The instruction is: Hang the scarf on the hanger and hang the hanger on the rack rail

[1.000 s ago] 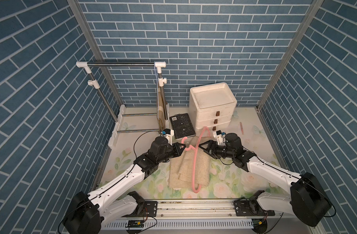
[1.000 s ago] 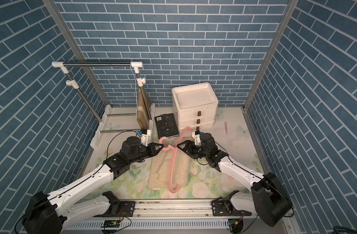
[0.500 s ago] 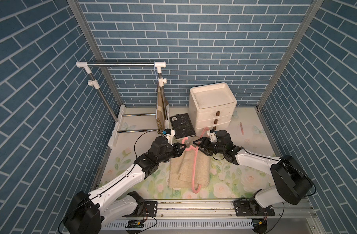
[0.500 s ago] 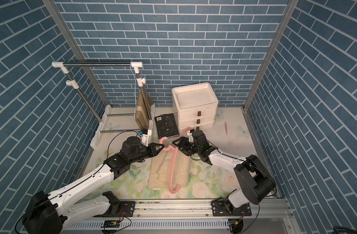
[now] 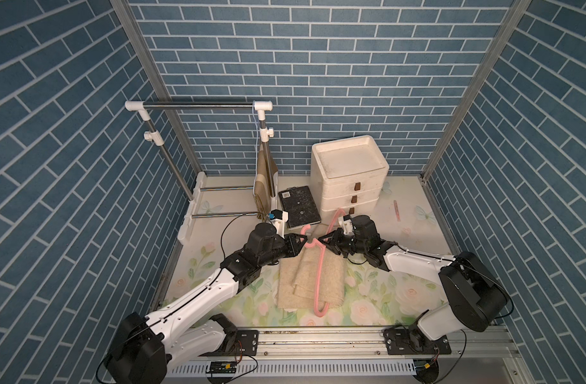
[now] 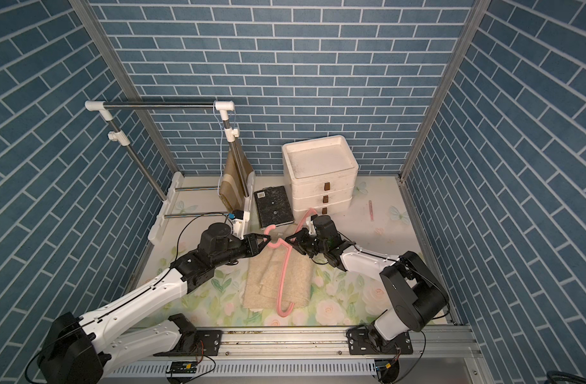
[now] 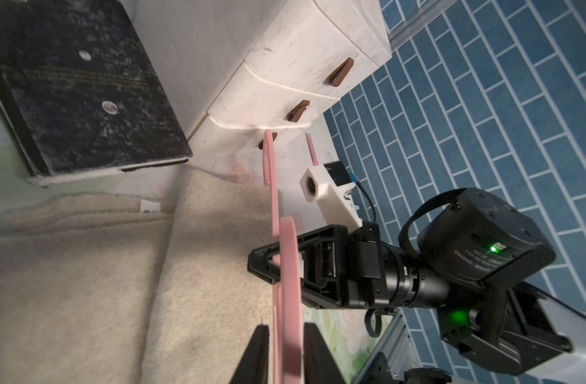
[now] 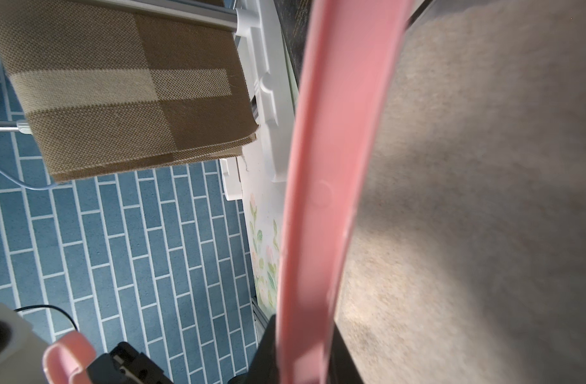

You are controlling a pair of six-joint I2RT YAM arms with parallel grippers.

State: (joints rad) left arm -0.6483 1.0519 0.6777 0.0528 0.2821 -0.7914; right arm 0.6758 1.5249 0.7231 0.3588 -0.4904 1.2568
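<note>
Two end effectors now meet at the hanger (image 5: 319,276): my right end effector (image 5: 322,238) has swung in and pinched its shoulder, while my left end effector (image 5: 303,237) straddles the hook, whether gripping I cannot tell. Likely a handover; the scarf (image 5: 301,282) lies on the table (image 5: 418,229) underneath, undraped.

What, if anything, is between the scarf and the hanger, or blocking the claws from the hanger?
Nothing visible. The hanger is held above the scarf, with no object between them. The left claw straddles its hook and the right claw grips it just beside. The book and drawers sit behind, apart.
</note>
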